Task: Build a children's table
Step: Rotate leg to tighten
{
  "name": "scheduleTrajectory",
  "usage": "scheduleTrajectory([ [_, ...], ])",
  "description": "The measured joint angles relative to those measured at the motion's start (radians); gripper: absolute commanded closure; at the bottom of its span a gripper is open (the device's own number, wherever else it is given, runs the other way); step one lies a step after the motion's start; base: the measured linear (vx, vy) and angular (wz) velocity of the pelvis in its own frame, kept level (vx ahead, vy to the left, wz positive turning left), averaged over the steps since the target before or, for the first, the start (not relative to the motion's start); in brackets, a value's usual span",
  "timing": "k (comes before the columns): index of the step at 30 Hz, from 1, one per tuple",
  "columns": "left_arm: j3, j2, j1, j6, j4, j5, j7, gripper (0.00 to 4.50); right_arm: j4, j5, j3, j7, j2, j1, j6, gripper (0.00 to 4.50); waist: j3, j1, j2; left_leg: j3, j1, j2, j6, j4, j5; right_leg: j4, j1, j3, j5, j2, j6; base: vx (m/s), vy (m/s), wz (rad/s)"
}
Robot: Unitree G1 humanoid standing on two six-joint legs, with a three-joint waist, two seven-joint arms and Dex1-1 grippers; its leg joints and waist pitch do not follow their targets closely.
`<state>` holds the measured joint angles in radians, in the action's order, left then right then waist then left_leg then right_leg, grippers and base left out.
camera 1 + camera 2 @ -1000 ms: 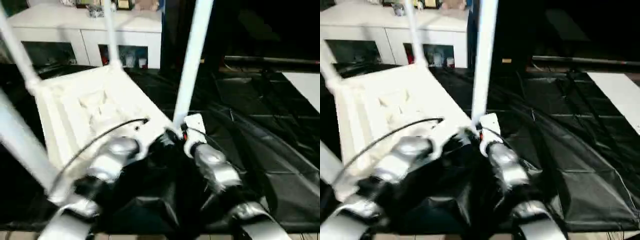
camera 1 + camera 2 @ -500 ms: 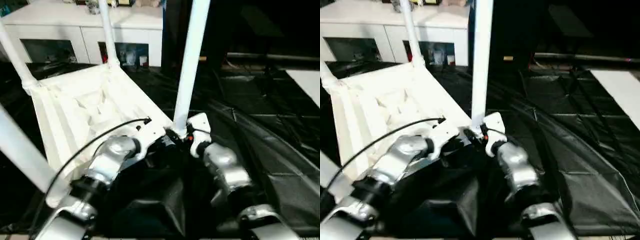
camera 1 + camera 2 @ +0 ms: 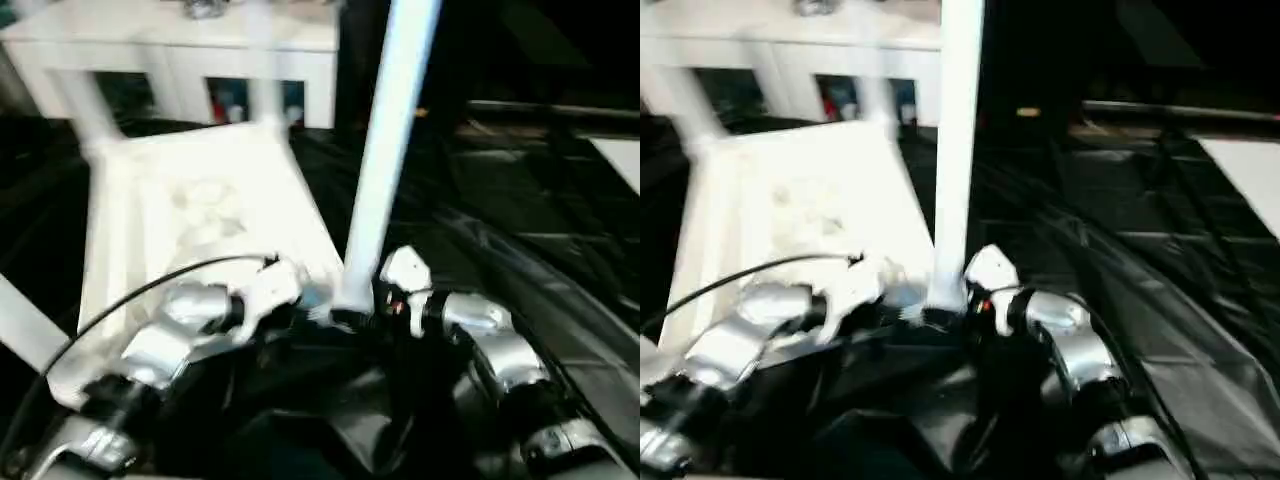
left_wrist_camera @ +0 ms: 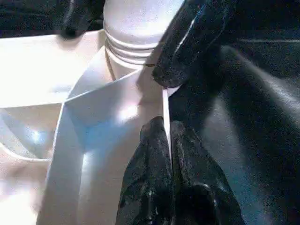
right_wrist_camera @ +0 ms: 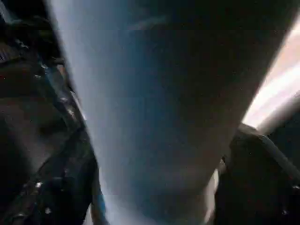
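- The tabletop (image 3: 200, 220) is laid upside down on black sheeting (image 3: 540, 260), with its ribbed underside facing up.
- The near leg (image 3: 385, 160) is seen standing upright in the near corner socket (image 4: 129, 51); its long axis runs roughly vertically, down to the right tool's fingers.
- The left tool (image 4: 168, 154) is pressed together on a thin wall of the tabletop beside the socket.
- The right tool (image 3: 975, 295) is set around the base of the leg, fingers spread on either side; whether the leg is gripped cannot be told.
- The right arm is judged nearer the leg, so any seating or turning of the leg falls to it.
- The leg is a smooth, white, tapered plastic tube, ringed with ridges at its base.
- Two further legs (image 3: 265, 60) stand at the far corners.
- A white cabinet (image 3: 170, 60) stands behind.
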<state>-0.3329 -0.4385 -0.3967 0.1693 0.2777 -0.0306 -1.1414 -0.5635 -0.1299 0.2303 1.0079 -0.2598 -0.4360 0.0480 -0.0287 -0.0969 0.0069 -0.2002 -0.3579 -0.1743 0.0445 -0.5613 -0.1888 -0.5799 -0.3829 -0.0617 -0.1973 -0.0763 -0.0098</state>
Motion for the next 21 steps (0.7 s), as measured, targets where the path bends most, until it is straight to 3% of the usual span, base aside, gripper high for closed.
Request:
scheduleTrajectory([
  [5, 0.0, -0.016, 0.002, -0.003, 0.0, 0.015, -0.009, 4.5, 0.011, -0.003, 0.006, 0.046, -0.016, 0.007, -0.006, 0.59, 0.0, 0.005, 0.0, 0.0, 0.0, 0.0, 0.0, -0.002, 0.0, -0.002, 0.0, 0.0, 0.0, 0.0, 0.0, 0.0, 0.0, 0.0],
  [6, 0.001, -0.017, 0.002, -0.007, 0.001, 0.016, -0.009, 4.5, 0.011, -0.003, 0.006, 0.049, -0.017, 0.01, -0.008, 0.93, 0.0, 0.006, 0.0, 0.0, 0.0, 0.0, 0.0, -0.002, 0.0, -0.003, 0.0, 0.0, 0.0, 0.0, 0.0, 0.0, 0.0, 0.0],
  [9, 0.002, -0.017, 0.002, -0.009, 0.002, 0.016, -0.01, 4.5, 0.011, 0.004, 0.009, 0.049, -0.019, 0.011, -0.009, 0.96, 0.0, 0.006, 0.0, 0.0, 0.0, 0.0, 0.0, -0.003, 0.0, -0.004, 0.0, 0.0, 0.0, 0.0, 0.0, 0.0, 0.0, 0.0],
  [10, 0.002, -0.017, 0.002, -0.009, 0.002, 0.016, -0.01, 4.5, 0.011, 0.004, 0.009, 0.049, -0.02, 0.011, -0.009, 1.23, 0.0, 0.005, 0.0, 0.0, 0.0, 0.0, 0.0, -0.003, 0.0, -0.004, 0.0, 0.0, 0.0, 0.0, 0.0, 0.0, 0.0, 0.0],
  [15, 0.004, -0.017, 0.002, -0.008, 0.002, 0.015, -0.009, 4.5, 0.013, 0.003, 0.01, 0.049, -0.019, 0.011, -0.009, 1.63, 0.0, 0.007, 0.0, 0.0, 0.0, 0.0, 0.0, -0.003, 0.0, -0.004, 0.0, 0.0, 0.0, 0.0, 0.0, 0.0, 0.0, 0.0],
  [21, 0.004, -0.017, 0.002, -0.008, 0.003, 0.016, -0.009, 4.5, 0.013, 0.003, 0.009, 0.05, -0.017, 0.011, -0.009, 1.75, 0.0, 0.007, 0.0, 0.0, 0.0, 0.0, 0.0, -0.004, 0.0, -0.004, 0.0, 0.0, 0.0, 0.0, 0.0, 0.0, 0.0, 0.0],
])
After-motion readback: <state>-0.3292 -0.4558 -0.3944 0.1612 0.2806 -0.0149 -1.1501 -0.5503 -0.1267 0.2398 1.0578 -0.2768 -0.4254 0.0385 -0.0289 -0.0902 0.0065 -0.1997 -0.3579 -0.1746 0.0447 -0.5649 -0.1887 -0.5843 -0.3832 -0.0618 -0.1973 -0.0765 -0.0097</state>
